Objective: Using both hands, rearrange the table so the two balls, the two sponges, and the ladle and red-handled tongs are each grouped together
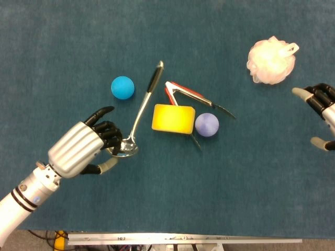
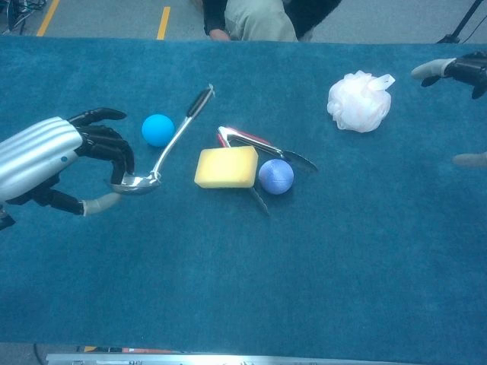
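Note:
My left hand [image 1: 86, 149] [image 2: 53, 160] grips the silver ladle [image 1: 141, 107] [image 2: 173, 138] by its bowl, at the left front of the table. The ladle's black handle points up and right, past the blue ball [image 1: 122, 87] [image 2: 157, 129]. The yellow sponge [image 1: 173, 118] [image 2: 226, 167] lies mid-table on the red-handled tongs [image 1: 191, 94] [image 2: 255, 141], with the purple ball [image 1: 207, 124] [image 2: 275, 176] touching its right side. The white mesh sponge [image 1: 270, 61] [image 2: 358, 101] sits far right. My right hand [image 1: 320, 104] [image 2: 453, 68] hovers beside it at the frame edge, fingers apart, holding nothing.
A teal cloth [image 1: 220, 193] covers the whole table. A metal rail [image 1: 183, 239] runs along its front edge. A seated person [image 2: 251, 19] is behind the far edge.

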`<action>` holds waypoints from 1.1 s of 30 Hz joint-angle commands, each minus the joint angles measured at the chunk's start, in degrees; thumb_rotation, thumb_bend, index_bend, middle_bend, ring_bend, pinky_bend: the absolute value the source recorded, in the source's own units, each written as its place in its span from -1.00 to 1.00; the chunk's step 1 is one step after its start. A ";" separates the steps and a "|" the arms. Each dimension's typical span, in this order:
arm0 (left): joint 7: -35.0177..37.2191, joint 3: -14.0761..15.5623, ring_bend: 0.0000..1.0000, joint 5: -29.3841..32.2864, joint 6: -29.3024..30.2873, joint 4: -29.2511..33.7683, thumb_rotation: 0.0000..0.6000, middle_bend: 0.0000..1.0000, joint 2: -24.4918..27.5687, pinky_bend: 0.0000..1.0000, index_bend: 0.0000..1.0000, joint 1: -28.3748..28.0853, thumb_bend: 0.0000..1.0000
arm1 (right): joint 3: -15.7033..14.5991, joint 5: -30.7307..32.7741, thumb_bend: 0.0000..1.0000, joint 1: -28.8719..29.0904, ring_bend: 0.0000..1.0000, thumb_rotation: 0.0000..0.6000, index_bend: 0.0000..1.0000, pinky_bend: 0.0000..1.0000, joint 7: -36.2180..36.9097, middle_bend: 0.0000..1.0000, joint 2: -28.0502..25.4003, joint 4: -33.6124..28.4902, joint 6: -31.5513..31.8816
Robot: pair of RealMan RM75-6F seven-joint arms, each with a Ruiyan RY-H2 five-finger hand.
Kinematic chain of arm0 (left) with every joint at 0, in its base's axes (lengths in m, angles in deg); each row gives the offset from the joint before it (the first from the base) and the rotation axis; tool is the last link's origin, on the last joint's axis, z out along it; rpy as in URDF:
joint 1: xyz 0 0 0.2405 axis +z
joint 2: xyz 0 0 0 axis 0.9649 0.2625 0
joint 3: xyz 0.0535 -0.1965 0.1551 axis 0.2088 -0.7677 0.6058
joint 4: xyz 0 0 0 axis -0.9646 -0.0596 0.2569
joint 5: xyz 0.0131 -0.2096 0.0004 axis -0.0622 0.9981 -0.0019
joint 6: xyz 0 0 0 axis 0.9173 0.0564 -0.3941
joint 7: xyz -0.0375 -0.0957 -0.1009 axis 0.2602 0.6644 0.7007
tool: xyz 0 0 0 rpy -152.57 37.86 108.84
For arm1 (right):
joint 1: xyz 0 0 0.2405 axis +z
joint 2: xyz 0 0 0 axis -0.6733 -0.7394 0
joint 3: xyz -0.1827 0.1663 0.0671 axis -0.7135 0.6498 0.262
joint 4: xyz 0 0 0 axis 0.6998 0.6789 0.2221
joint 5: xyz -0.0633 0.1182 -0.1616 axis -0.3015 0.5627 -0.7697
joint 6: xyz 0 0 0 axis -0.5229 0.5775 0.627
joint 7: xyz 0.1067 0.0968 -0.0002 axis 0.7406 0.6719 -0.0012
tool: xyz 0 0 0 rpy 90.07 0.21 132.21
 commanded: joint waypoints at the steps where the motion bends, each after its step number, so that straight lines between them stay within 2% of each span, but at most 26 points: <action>1: 0.20 0.31 -0.32 -0.12 0.70 -0.36 1.00 -0.12 0.41 -0.81 0.41 0.61 -0.20 | 0.02 0.05 -0.95 0.03 -0.61 1.00 -0.68 -0.23 -0.06 -0.49 0.02 0.01 -0.06; 9: 0.17 2.17 -0.32 -1.02 1.66 -1.74 1.00 -0.12 1.13 -0.81 0.41 2.68 -0.20 | 0.10 0.21 -0.95 0.30 -0.61 1.00 -0.68 -0.23 -0.54 -0.49 0.34 -0.16 -0.47; 21: 1.54 2.92 -0.32 0.91 5.77 -3.86 1.00 -0.12 2.25 -0.81 0.41 7.55 -0.20 | 0.15 0.35 -0.95 0.78 -0.61 1.00 -0.68 -0.23 -1.33 -0.49 0.73 -0.53 -1.19; 33: 1.36 2.95 -0.32 2.52 6.50 -5.57 1.00 -0.12 2.93 -0.81 0.41 10.59 -0.20 | 0.21 0.65 -0.95 1.29 -0.61 1.00 -0.68 -0.23 -1.61 -0.49 1.21 -0.49 -1.89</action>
